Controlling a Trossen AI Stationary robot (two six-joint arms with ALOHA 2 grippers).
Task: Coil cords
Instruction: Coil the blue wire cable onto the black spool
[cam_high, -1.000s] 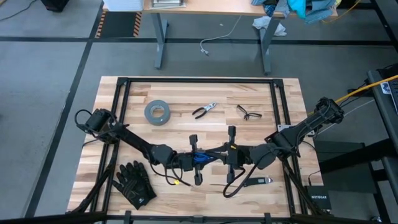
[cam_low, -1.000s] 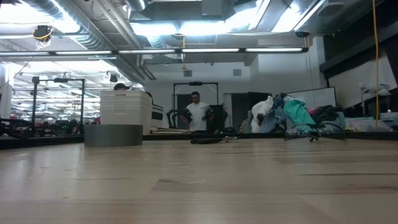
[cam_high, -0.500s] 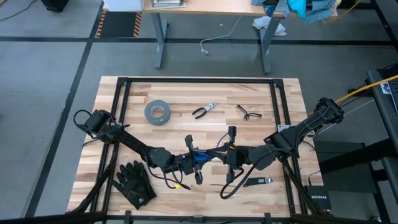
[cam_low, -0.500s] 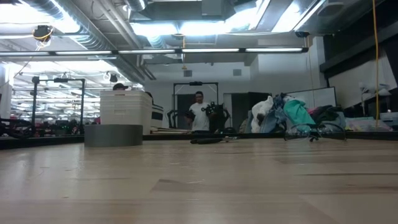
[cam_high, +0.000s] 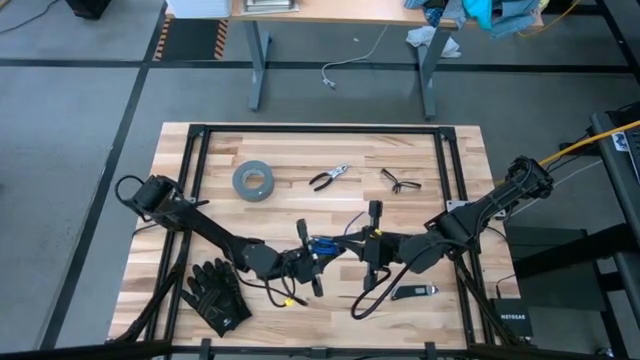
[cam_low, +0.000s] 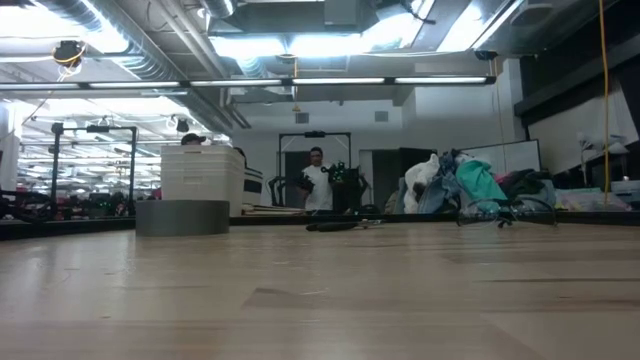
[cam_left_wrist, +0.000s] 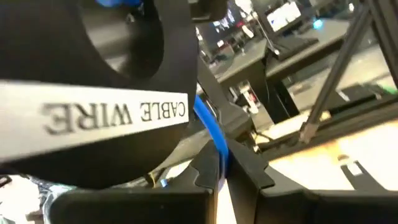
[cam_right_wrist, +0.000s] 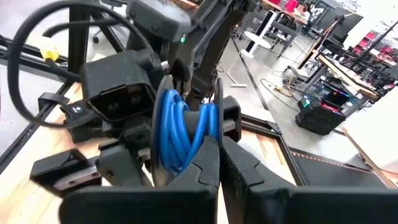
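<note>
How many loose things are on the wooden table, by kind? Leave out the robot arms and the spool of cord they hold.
Tape roll: 1
Pliers: 1
Glasses: 1
Black gloves: 1 pair
Small dark tool: 1
Total: 5

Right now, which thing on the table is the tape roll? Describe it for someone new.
On the wooden table, look toward the far left part, beyond both arms. The thick grey ring of duct tape lies flat there, left of the pliers; it is the only round, hollow thing.
</note>
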